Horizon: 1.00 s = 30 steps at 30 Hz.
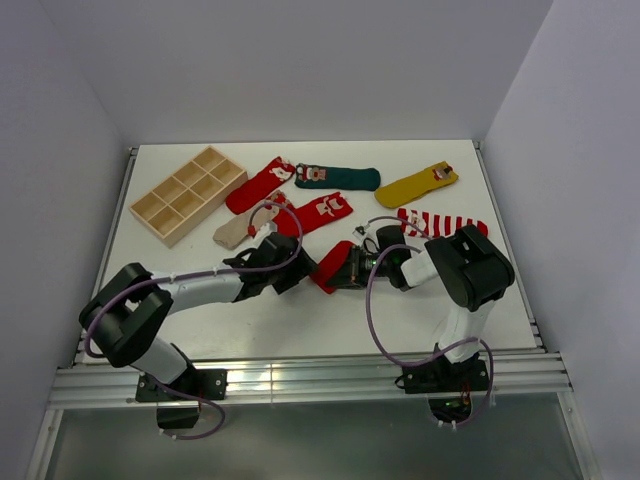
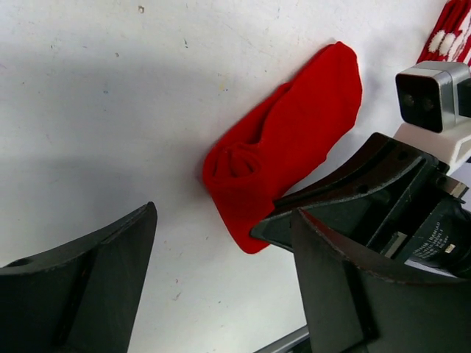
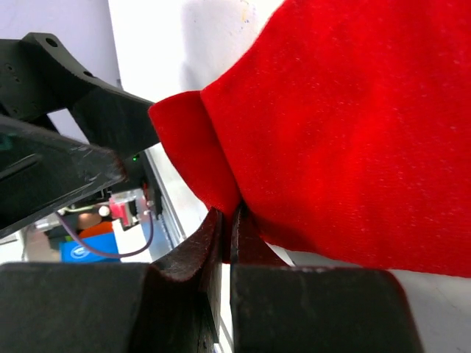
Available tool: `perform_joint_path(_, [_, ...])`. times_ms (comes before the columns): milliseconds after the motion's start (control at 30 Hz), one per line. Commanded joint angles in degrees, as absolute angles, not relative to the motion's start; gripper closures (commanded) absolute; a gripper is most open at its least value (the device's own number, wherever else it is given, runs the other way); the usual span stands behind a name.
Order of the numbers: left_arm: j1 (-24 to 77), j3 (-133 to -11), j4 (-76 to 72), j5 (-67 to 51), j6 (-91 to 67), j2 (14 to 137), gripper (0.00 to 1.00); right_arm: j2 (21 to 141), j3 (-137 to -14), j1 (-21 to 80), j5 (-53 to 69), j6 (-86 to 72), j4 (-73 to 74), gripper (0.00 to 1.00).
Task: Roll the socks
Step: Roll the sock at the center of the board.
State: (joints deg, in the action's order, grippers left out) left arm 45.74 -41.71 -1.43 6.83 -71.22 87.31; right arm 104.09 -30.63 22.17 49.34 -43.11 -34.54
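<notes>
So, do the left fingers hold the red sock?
No, the left fingers stand wide open, while the right fingers pinch the red sock.

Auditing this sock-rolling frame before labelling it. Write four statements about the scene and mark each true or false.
1. The right gripper is shut on a red sock. True.
2. The left gripper grips that sock too. False: its jaws stand open, holding nothing.
3. The dark green sock lies inside the wooden tray. False: it lies on the table, outside the tray.
4. The striped sock lies flat on the table, unrolled. True.
</notes>
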Motion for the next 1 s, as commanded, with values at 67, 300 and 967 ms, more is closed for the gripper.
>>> perform_joint_path(67, [46.1,-42.4,-4.3,7.5,-72.0,90.6,0.24,107.1,-30.1,20.8,46.1,-41.5,-26.8,1.00])
perform_joint_path(300, [46.1,-43.6,-4.7,8.2,-72.3,92.7,0.32,107.6,-30.5,20.6,45.7,-40.5,-25.8,1.00])
perform_joint_path(967, [46.0,-46.8,-3.2,10.0,-77.3,96.4,0.40,108.6,-30.9,20.6,44.6,-40.3,-25.9,1.00])
